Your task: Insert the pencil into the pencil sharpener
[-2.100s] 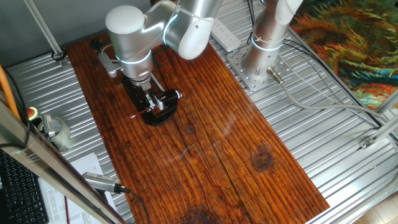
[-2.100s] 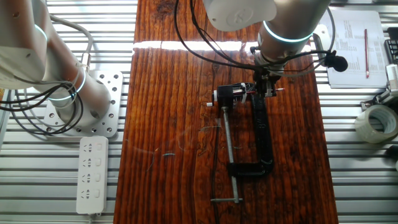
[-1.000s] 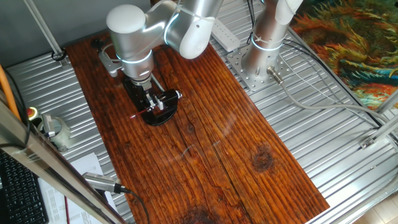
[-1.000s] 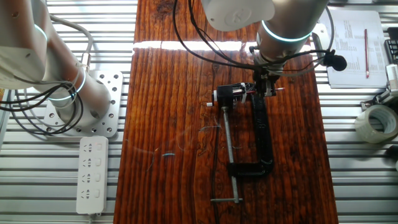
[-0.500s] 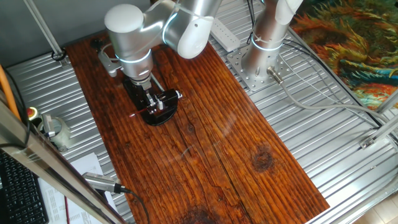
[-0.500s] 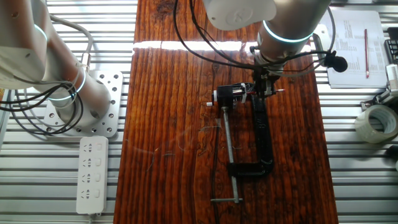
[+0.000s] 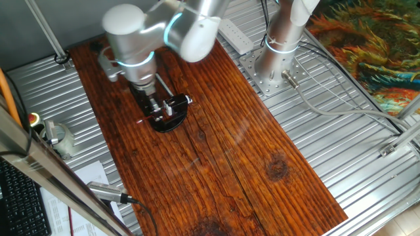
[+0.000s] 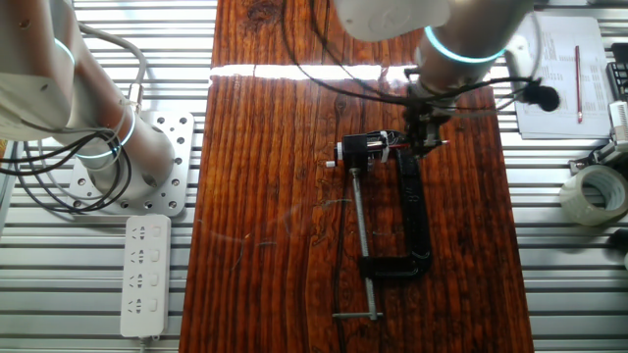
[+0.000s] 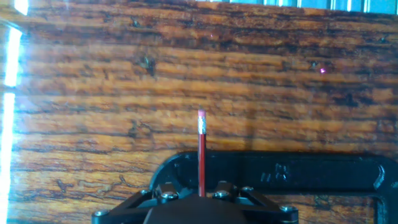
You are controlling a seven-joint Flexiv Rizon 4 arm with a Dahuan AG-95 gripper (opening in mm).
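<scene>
My gripper (image 8: 424, 137) is open around the thin red pencil (image 8: 437, 144), which lies level just above the wooden board. The pencil points at the pencil sharpener (image 8: 361, 149), a small black block with a pale end, at the top of the black clamp frame (image 8: 418, 211). The pencil's tip lies at the sharpener's near end; I cannot tell whether it is inside. In one fixed view the gripper (image 7: 155, 105) stands over the sharpener (image 7: 174, 105). In the hand view the pencil (image 9: 201, 155) sticks up from the gripper (image 9: 201, 195), eraser end outward, across the clamp frame (image 9: 292, 174).
The clamp's metal screw rod (image 8: 361, 235) runs down the board. My robot base (image 8: 128, 162) and a power strip (image 8: 145, 275) lie to the left. A tape roll (image 8: 594, 191) and papers (image 8: 559, 74) lie to the right. A grey pen-like tool (image 7: 108, 191) lies near the front.
The arm has shifted a little sideways, away from the sharpener, with the pencil still between the open jaws; it is blurred by motion. The clamp and sharpener have not moved.
</scene>
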